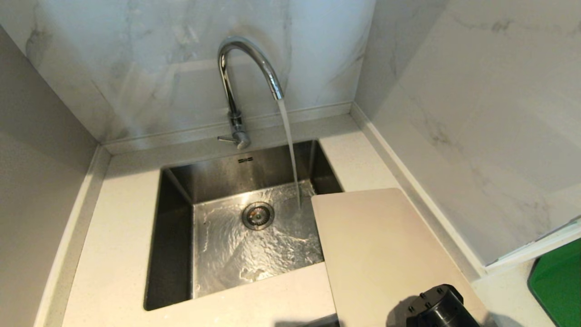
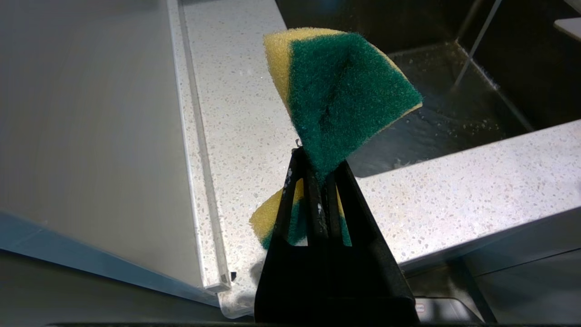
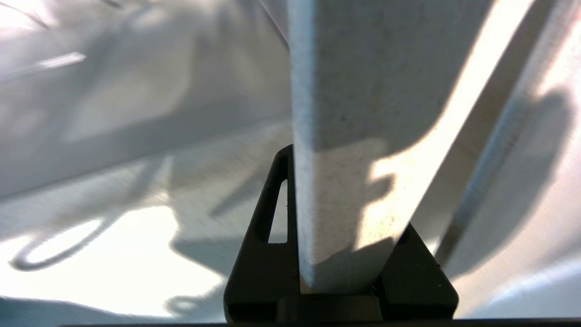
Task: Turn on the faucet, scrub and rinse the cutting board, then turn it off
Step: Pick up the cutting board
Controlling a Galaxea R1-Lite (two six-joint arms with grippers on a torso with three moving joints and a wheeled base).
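The chrome faucet (image 1: 247,68) stands behind the sink (image 1: 177,227), and a stream of water (image 1: 290,150) runs from its spout into the basin. The cream cutting board (image 1: 381,245) lies on the right, its far corner reaching over the sink's right edge, close beside the stream. My right gripper (image 3: 345,190) is shut on the near end of the cutting board (image 3: 354,91), and only the black wrist (image 1: 442,309) shows in the head view. My left gripper (image 2: 320,168) is shut on a folded green and yellow sponge (image 2: 345,86), near the sink's front left corner.
The faucet's thin lever (image 1: 225,138) points left at its base. A drain (image 1: 258,215) sits in the wet basin floor. Marble walls close in at the back and right. A green item (image 1: 558,281) lies at the far right. Speckled counter (image 1: 113,254) surrounds the sink.
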